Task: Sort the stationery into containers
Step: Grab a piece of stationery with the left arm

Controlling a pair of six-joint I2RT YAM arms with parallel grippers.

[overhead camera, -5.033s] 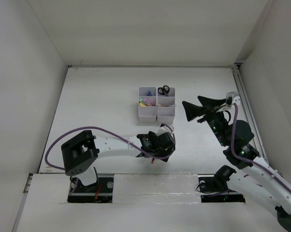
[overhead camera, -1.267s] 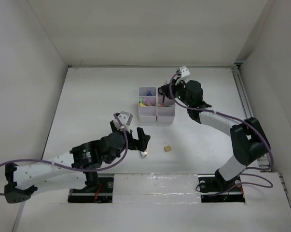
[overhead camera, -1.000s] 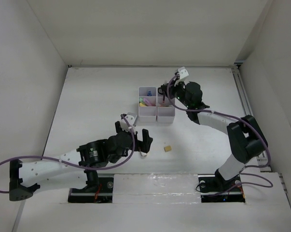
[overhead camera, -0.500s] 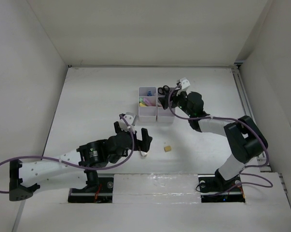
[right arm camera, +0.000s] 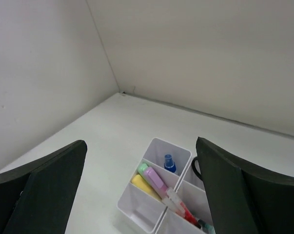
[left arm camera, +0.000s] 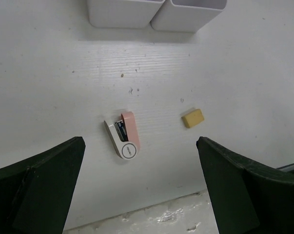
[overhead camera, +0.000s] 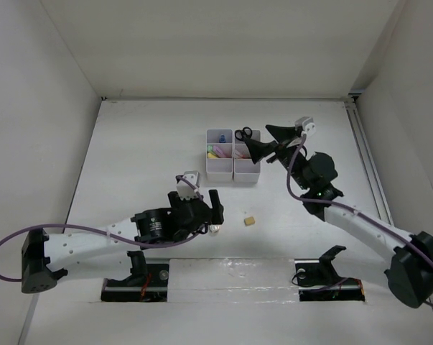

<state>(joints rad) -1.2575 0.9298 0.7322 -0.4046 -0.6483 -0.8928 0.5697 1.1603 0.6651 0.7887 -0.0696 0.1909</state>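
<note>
Left claw point(overhead camera: 197, 198) spread wide and empty, raised over the near middle of the white bench point(overhead camera: 144, 158). Between its two dark fingers point(left arm camera: 44, 183), as seen through the left wrist camera, a pink stapler point(left arm camera: 124, 139), flat on the bench, touched by neither finger. To the right of the stapler and apart from it, a tan eraser point(left arm camera: 192, 118), also flat on the bench. Farther back, at mid-bench, the white organiser point(overhead camera: 234, 174), well apart from both loose items.

Right claw point(overhead camera: 257, 135) likewise gaping, nothing held, raised over the organiser's far right corner. Just beside it in the top view, black-handled scissors point(overhead camera: 243, 133), handles up, in the far right compartment. In the far left compartment, a blue-capped tube point(right arm camera: 169, 163). In the left column just nearer, a yellow tube point(right arm camera: 139, 183) and a pink marker point(right arm camera: 155, 177) with a green end, leaning across the divider. Toward the right column, a red pen point(right arm camera: 185, 208); exact compartment not clear.
</note>
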